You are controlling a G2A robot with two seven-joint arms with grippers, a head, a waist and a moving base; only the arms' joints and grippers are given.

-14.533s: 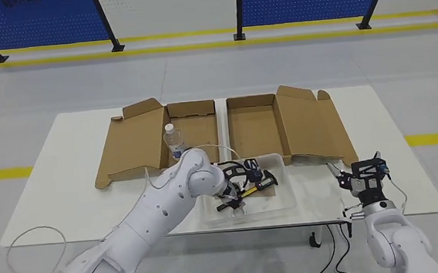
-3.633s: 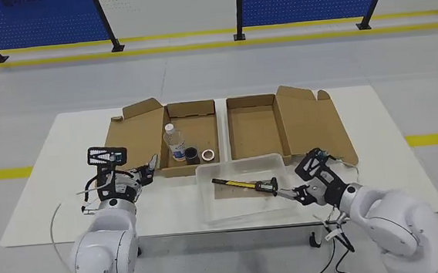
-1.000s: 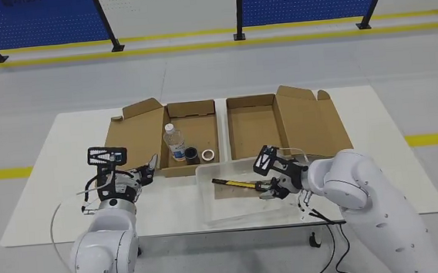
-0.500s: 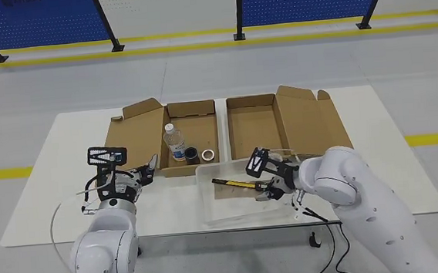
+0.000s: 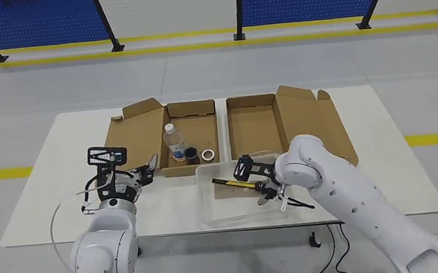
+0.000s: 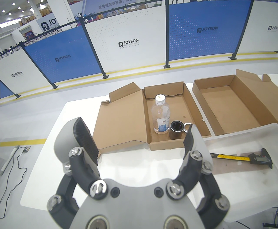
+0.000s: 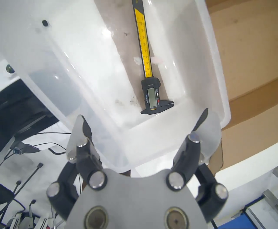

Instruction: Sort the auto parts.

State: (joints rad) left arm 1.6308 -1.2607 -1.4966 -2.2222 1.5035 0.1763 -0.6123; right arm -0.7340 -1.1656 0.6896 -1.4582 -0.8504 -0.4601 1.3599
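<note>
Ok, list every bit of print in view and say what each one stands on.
Brand wordmark with logo, on the fence panels, several times over; a brand name, so left unquoted.
Label print on the water bottle: too small to read.
Scale numbers on the caliper: too small to read; its display shows no digits.
Characters on the banner behind the fence: partly cut off, the first part reads "普智赋能新赛道".

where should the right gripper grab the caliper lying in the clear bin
Take the caliper by its yellow beam, just past the display head, coming straight down with the right gripper, jaws across its narrow width. It lies flat on the bin floor, and the head sits close to the end wall, leaving little room there.
</note>
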